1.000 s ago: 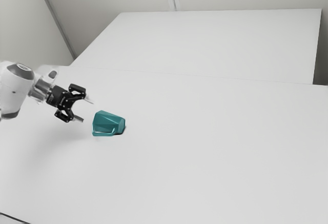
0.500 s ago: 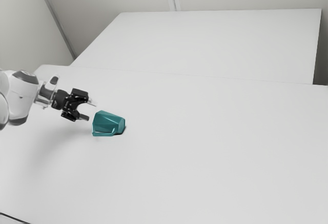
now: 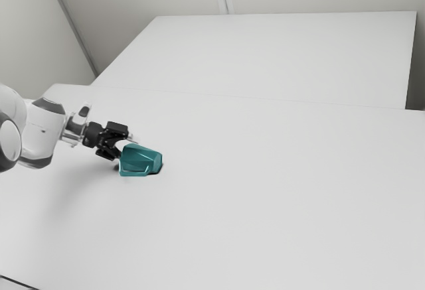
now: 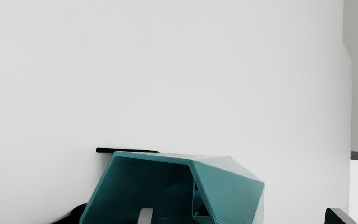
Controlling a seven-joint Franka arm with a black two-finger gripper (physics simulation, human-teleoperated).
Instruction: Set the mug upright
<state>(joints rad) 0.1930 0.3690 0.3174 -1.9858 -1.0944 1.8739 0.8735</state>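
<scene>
1. At the mouth of the mug [image 3: 141, 160], fingers [image 4: 145, 217] stand apart: one before the opening, one outside.
2. Position: mug on its side, on desk [image 3: 265, 204].
3. Advised: straddle wall squarely, close, lift slightly, rotate base down.

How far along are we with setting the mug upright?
Approach looks done: the tool is at the mouth of the teal mug. In hand: lining up the grasp, fingers apart, one seen against the opening, the other outside. Left: closing on the mug, tipping it up and releasing it; it lies on its side.
</scene>
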